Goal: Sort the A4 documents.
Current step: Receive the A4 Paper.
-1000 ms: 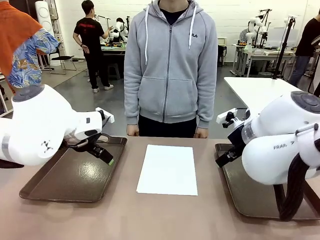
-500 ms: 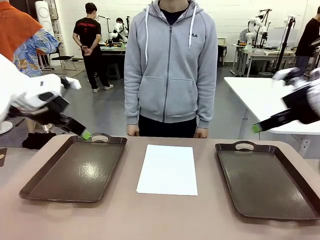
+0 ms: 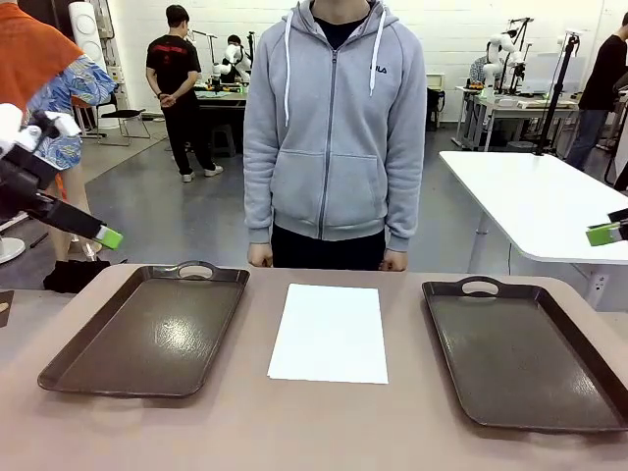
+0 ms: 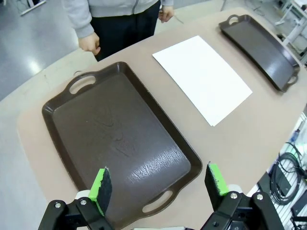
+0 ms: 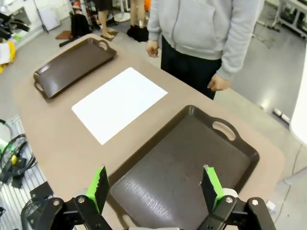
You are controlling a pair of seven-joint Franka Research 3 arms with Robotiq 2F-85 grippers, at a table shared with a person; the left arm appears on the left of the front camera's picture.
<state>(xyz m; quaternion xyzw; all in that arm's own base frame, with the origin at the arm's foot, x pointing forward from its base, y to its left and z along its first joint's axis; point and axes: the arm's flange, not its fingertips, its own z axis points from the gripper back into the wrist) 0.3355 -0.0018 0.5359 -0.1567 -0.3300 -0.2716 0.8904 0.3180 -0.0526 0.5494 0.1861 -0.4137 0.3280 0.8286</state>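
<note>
One white A4 document [image 3: 329,332] lies flat in the middle of the table, between two dark brown trays. My left gripper [image 3: 102,235] hangs high at the left edge of the front view, off the table's side, open and empty. In the left wrist view its green fingertips [image 4: 101,184] stand wide apart above the left tray [image 4: 115,139], with the document [image 4: 201,76] beyond. My right gripper [image 3: 608,233] is at the far right edge, also open and empty. From the right wrist, its pads [image 5: 210,184] spread above the right tray [image 5: 187,158], and the document [image 5: 120,103] lies to the left.
The left tray [image 3: 147,329] and right tray [image 3: 525,353] are both bare. A person in a grey hoodie [image 3: 334,128] stands at the far edge, hands [image 3: 260,256] resting at the table's rim. A white table [image 3: 535,201] stands behind on the right.
Both arms have risen and swung outward, away from over the trays to the picture's edges. The document and trays have not moved.
</note>
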